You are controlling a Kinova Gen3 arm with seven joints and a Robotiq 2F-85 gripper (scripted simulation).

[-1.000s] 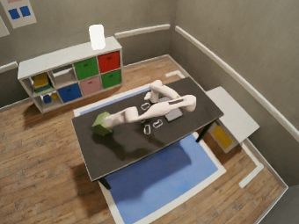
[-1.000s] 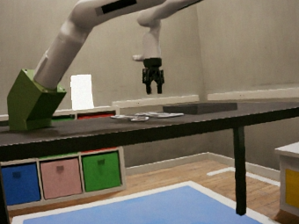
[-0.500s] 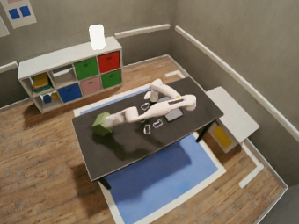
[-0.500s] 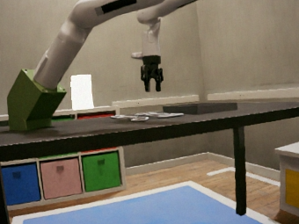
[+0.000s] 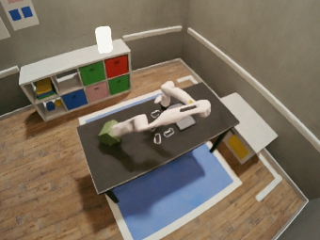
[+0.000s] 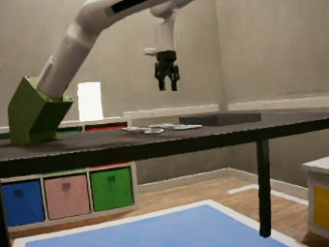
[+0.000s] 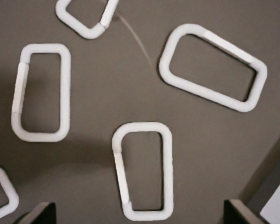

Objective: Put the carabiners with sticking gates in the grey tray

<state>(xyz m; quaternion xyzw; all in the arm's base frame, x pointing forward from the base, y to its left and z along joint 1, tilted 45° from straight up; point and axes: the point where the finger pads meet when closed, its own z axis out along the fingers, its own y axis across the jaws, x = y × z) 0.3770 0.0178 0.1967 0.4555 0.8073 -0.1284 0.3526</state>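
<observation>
The white robot arm reaches out from its angular green base over the dark grey table, with its black two-finger gripper pointing down. The gripper is released, its fingers spread and nothing between them, and it hangs well above the tabletop. Below it, white rounded carabiners lie flat and apart from one another on the table, outside the shallow grey tray. The wrist view takes in five of them, two cut off by the picture's edge. The lower middle carabiner lies between the two fingertips as seen from the wrist, its gate on the left long side, slanting slightly inward toward the bottom. The left-hand carabiner also has its gate on the left, and the upper right carabiner lies slanted, gate along its upper long side. These three gates span their openings, with no plain gap; whether any sticks cannot be told. The top carabiner shows only its lower part, and the lower left carabiner only one end. The tray's edge enters the wrist view at lower right.
</observation>
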